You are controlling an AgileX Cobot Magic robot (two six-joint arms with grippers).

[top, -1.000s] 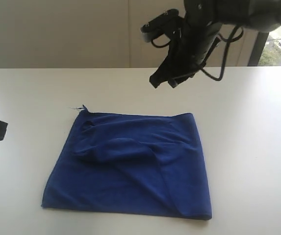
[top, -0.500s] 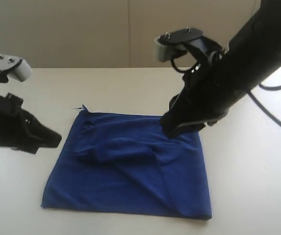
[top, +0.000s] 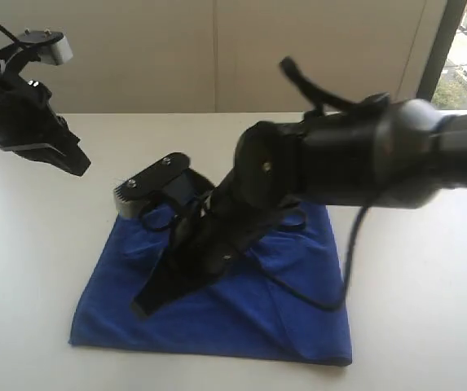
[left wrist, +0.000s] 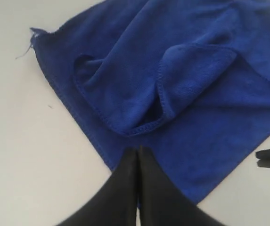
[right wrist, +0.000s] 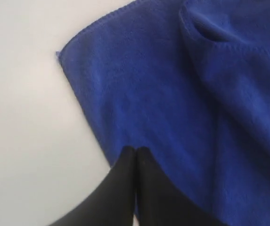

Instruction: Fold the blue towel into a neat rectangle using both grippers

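Looks like the grasping stage of a fold, with the blue towel (top: 241, 330) lying rumpled on the tabletop (top: 429, 285), one flap doubled over its middle. Shows the right claw (top: 145, 306) closed in the air above the towel's left part, no cloth pinched, and the left claw (top: 72, 160) closed too, empty, raised well off the far-left corner. Probably calls next for lowering the left claw to an edge, opening it and pinching cloth.
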